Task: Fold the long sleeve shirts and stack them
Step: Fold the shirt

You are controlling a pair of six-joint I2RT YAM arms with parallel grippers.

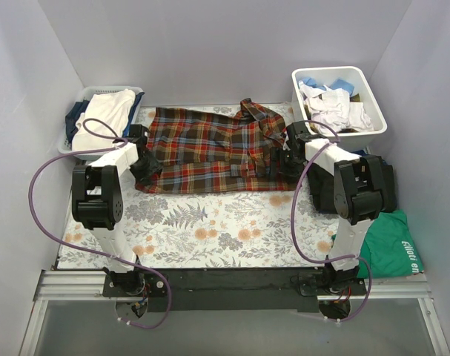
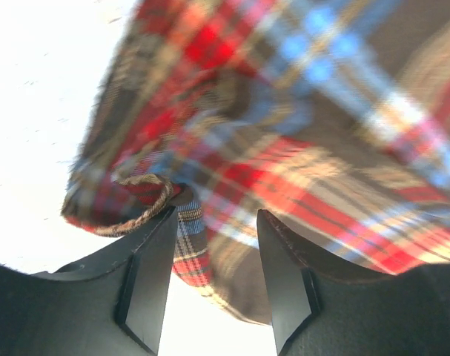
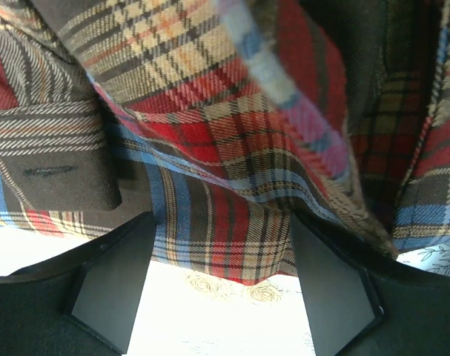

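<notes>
Across the far part of the worktop (image 1: 210, 230), the plaid shirt (image 1: 210, 152) is laid out.
Its ends are straddled by the left gripper (image 2: 216, 222) and right gripper (image 3: 221, 222), both with fingers parted.

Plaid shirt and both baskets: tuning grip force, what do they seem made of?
The red, brown and blue plaid shirt looks like soft matte woven flannel: twill lines, fuzzy edges. The white left basket and white right basket seem smooth moulded plastic: thin even rims.
</notes>
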